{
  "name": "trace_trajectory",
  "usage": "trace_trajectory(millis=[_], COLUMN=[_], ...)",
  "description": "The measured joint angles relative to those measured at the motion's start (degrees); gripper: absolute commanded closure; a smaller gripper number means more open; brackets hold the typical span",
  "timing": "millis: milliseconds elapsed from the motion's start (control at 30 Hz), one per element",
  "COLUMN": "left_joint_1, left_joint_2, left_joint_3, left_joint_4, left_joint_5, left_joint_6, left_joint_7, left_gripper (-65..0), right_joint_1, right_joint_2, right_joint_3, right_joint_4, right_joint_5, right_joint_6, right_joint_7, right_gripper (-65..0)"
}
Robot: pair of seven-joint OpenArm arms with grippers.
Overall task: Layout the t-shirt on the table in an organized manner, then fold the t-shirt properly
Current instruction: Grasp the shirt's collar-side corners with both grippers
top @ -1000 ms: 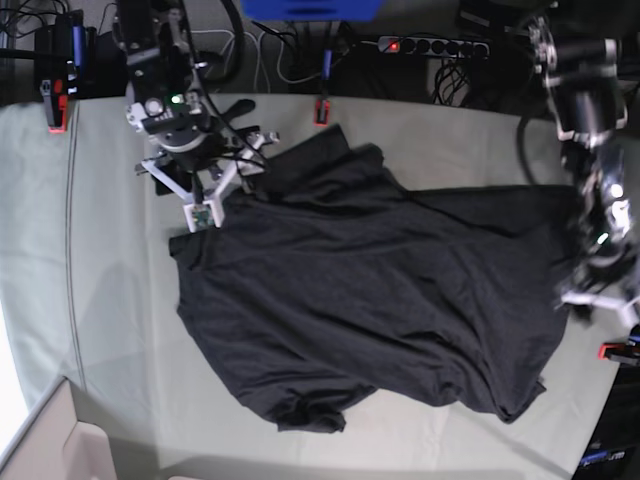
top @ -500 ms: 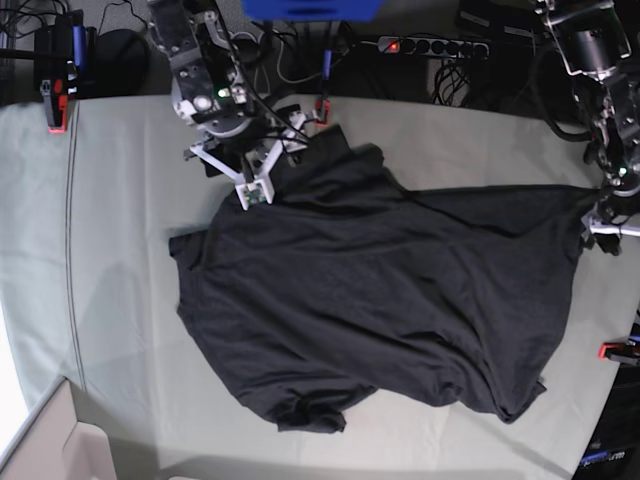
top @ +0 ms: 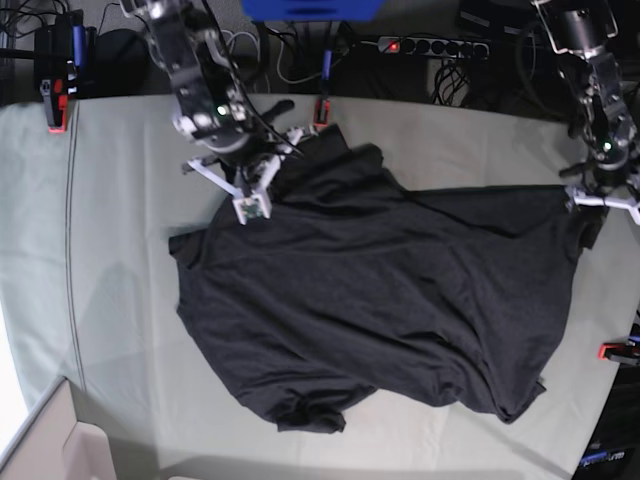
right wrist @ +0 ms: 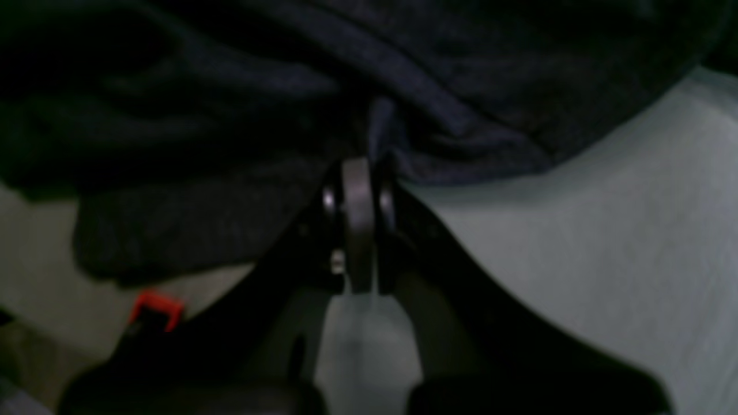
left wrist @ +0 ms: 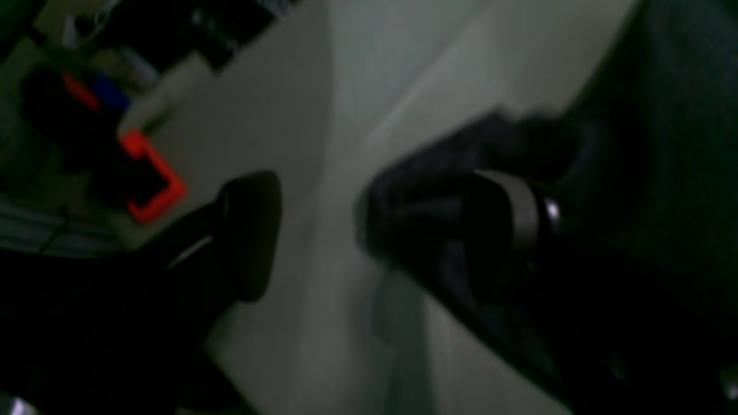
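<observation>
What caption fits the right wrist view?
Right gripper shut on a fold of the t-shirt at the table top.

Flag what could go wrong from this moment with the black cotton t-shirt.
1. The left gripper is open with black cotton t-shirt fabric draped on only one finger; it may slip off.
2. The right gripper pinches just a thin hem fold, so pulling could lose it.
3. The shirt's bottom edge is bunched on the pale grey-green table.
</observation>
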Motion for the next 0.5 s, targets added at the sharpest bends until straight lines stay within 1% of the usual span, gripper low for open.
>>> trace_trajectory(millis=[133, 233, 300, 400, 500], left_joint_1=[0.9, 1.6, 2.4, 3.6, 4.0], left_joint_2=[0.0, 1.7, 2.8, 2.9, 4.1], left_joint_3=[0.0, 0.0, 0.5, 0.6, 0.5], left_joint_4=[0.7, 1.1, 1.2, 1.2, 1.2], left_joint_5=[0.0, 0.1, 0.0, 0.0, 0.0], left_joint_6=[-0.2, -0.1, -0.3, -0.5, 0.0], left_joint_7=[-0.6, -0.3, -0.2, -0.2, -0.2], left_gripper=[-47.3, -47.3, -47.3, -47.3, -47.3], right_joint_1=[-6.7, -8.9, -9.8, -12.6, -14.8], right_joint_2=[0.2, 0.4, 1.1, 1.7, 1.5], right_joint_3=[5.2, 7.7, 8.7, 11.1, 14.7], right_joint_4=[10.7, 16.2, 17.7, 19.1, 20.4], right_joint_5=[-0.3, 0.2, 0.1, 0.2, 0.1], right_joint_6=[-0.2, 0.0, 0.0, 0.0, 0.0], right_joint_7=[-1.2, -0.1, 0.1, -0.1, -0.3], right_gripper=[0.0, 0.0, 0.0, 0.0, 0.0])
